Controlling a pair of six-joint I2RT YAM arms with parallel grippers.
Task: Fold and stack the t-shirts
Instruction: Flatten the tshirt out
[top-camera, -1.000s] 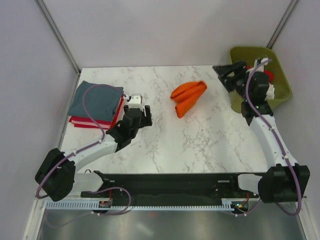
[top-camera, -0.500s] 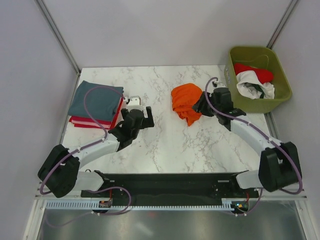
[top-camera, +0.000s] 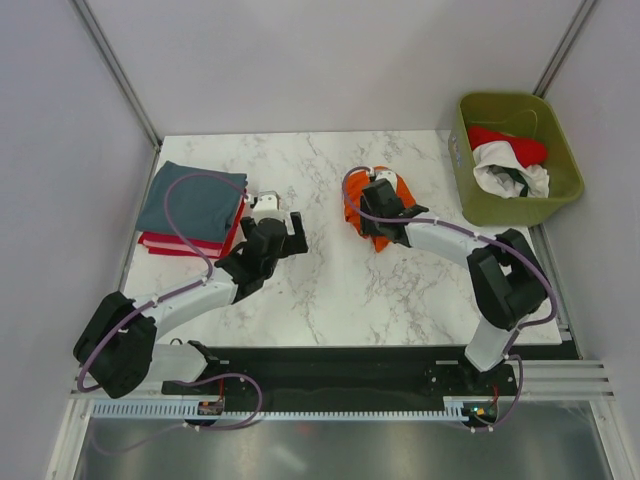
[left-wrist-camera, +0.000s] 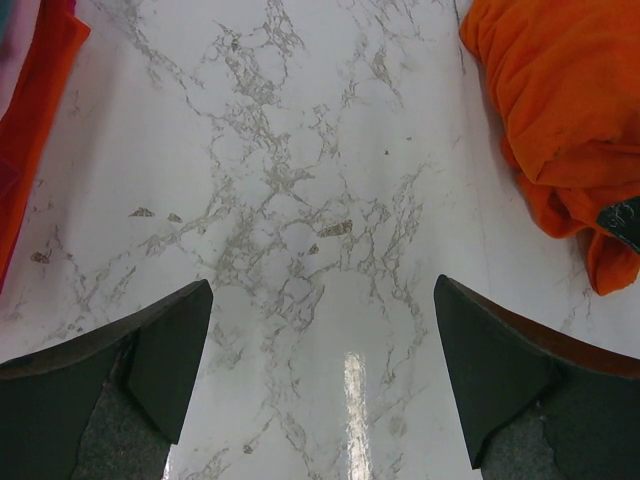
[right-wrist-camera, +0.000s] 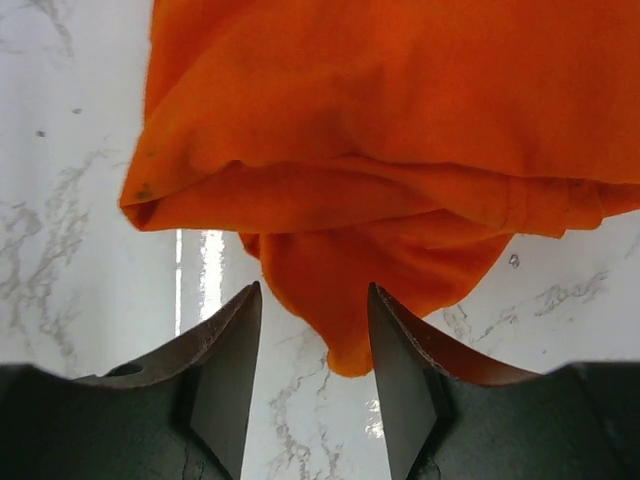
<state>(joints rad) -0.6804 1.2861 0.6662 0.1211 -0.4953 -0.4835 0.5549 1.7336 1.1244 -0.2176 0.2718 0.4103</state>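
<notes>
The bright orange t-shirt (top-camera: 357, 212) lies bunched at the middle back of the table. My right gripper (top-camera: 380, 205) rests over it. In the right wrist view the shirt (right-wrist-camera: 400, 150) fills the top, and its lower tip hangs between my right gripper's (right-wrist-camera: 313, 345) open jaws, not pinched. My left gripper (top-camera: 277, 226) is open and empty over bare marble (left-wrist-camera: 322, 340); the orange shirt (left-wrist-camera: 560, 110) shows at its upper right. A folded grey-blue shirt (top-camera: 190, 200) lies on folded red ones (top-camera: 170, 243) at the left.
The olive-green bin (top-camera: 565, 150) stands at the back right with a red shirt (top-camera: 505, 140) and a white shirt with dark print (top-camera: 510, 175) inside. The red stack's edge (left-wrist-camera: 30, 120) shows at the left of the left wrist view.
My right arm swung left from the bin to the orange shirt. The shirt went from a long folded shape to a bunch. The left arm barely moved.
</notes>
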